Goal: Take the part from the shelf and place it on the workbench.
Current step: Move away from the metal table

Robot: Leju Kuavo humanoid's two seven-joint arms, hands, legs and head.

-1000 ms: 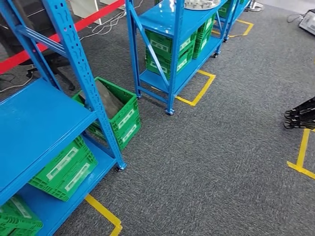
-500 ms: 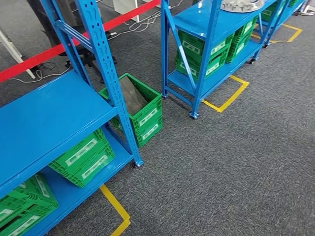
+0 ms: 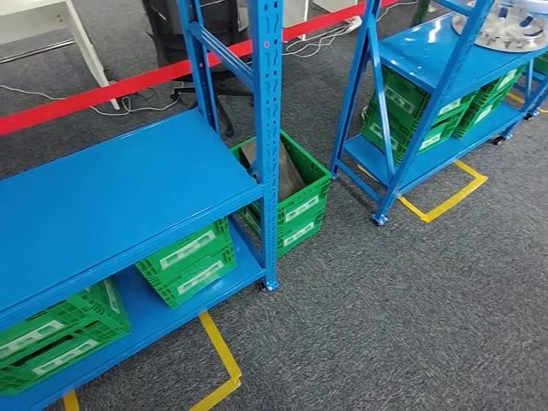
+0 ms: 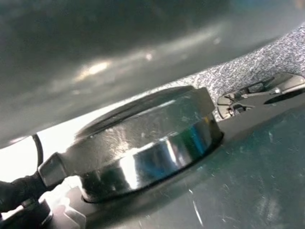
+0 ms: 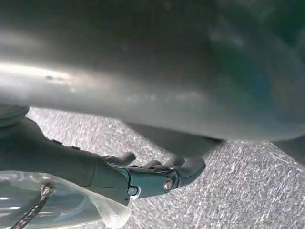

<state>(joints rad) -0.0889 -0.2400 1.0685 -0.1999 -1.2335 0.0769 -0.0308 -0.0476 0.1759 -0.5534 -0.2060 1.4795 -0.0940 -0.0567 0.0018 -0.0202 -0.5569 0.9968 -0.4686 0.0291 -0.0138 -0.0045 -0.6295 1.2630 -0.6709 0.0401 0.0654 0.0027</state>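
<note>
Silvery round part (image 3: 507,26) sat on the top deck of the far blue shelf (image 3: 419,56), well apart from the robot. The right hand (image 5: 158,177) hung low over the grey carpet (image 3: 419,300), fingers loosely spread with nothing in them. Couldn't tell what the left hand was doing, honestly. If that part was the one wanted, I'd call this the approach step. The next move would need the robot squared up close to that shelf before any reach.
</note>
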